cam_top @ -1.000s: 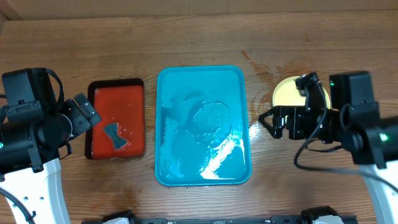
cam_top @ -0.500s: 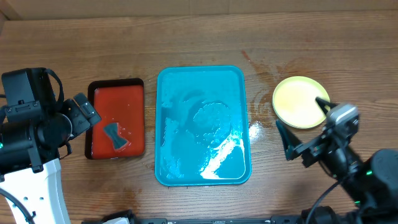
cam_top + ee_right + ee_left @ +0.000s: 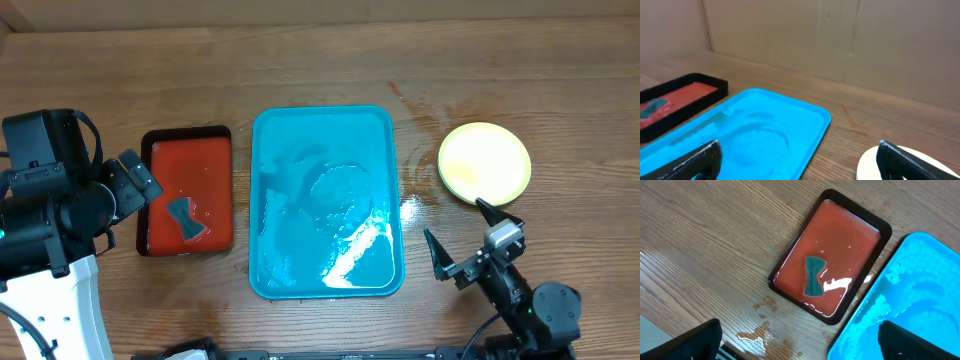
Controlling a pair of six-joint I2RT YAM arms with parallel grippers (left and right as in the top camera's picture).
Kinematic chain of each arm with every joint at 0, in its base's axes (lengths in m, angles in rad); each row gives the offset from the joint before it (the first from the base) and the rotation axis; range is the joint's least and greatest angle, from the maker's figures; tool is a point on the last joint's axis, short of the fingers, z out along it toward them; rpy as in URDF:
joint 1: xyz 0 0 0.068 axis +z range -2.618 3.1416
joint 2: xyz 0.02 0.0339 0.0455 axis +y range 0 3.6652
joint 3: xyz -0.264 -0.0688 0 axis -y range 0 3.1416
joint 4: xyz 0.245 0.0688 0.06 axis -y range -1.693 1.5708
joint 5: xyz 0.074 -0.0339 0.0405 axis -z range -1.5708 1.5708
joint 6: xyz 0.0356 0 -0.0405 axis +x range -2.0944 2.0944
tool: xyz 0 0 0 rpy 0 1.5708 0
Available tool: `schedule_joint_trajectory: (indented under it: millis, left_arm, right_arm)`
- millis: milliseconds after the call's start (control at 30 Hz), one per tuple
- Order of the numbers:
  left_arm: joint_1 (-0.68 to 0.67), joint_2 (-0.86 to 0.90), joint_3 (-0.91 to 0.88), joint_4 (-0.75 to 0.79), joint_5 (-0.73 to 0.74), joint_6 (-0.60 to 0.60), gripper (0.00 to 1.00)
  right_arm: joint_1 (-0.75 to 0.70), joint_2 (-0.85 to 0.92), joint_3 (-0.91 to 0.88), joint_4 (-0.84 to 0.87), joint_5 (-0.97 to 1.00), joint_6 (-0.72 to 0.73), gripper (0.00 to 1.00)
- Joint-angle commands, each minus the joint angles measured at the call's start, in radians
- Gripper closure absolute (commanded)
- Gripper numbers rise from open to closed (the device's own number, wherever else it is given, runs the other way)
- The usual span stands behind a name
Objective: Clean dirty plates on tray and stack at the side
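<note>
From above, the blue tray [image 3: 262, 150] lies in the middle of the table [image 3: 100, 70]. It is a turquoise rectangle with rounded corners and a raised rim, and its floor is wet with white glints. Its long axis runs from the far edge of the table toward the near edge. To its right and well apart from it, a round plate [image 3: 484, 164] lies flat on the wood, pale yellow with a lime-green rim. Whether anything lies under it cannot be told. A wet patch glistens on the wood between the tray and the plate. The right gripper [image 3: 455, 222] hangs near the table's front edge, on the near side of the plate, with its fingers spread and nothing between them. Left of the blue tray and parallel to it sits a smaller red tray [image 3: 150, 190] with a black rim, holding a dark green, bow-tie-shaped sponge [image 3: 184, 220].

In the left wrist view, the left gripper [image 3: 799, 332] is spread wide and holds nothing. Below it are the red tray, filmed with liquid, a corner of the blue tray just beside it, and a small puddle on the wood.

In the right wrist view, the right gripper's fingers frame the blue tray, which stretches away lengthwise. The plate's pale edge shows at lower right, and the red tray at left.
</note>
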Motion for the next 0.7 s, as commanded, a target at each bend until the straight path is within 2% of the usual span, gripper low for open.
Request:
schedule_joint_trajectory:
  millis: [0,133,667]
  left_arm:
    - [0.002,-0.007,0.016,0.002,-0.013,0.007,0.0]
    - [0.002,-0.007,0.016,0.002,-0.013,0.007,0.0]
    - [0.002,-0.007,0.016,0.002,-0.013,0.007,0.0]
  right_arm:
    - [-0.004,-0.039,-0.07,0.065,-0.008,0.007,0.0]
    - [0.006,-0.039,-0.156,0.226,-0.006,0.006,0.0]
    - [0.03,-0.039,-0.151,0.189,0.0,-0.001,0.0]
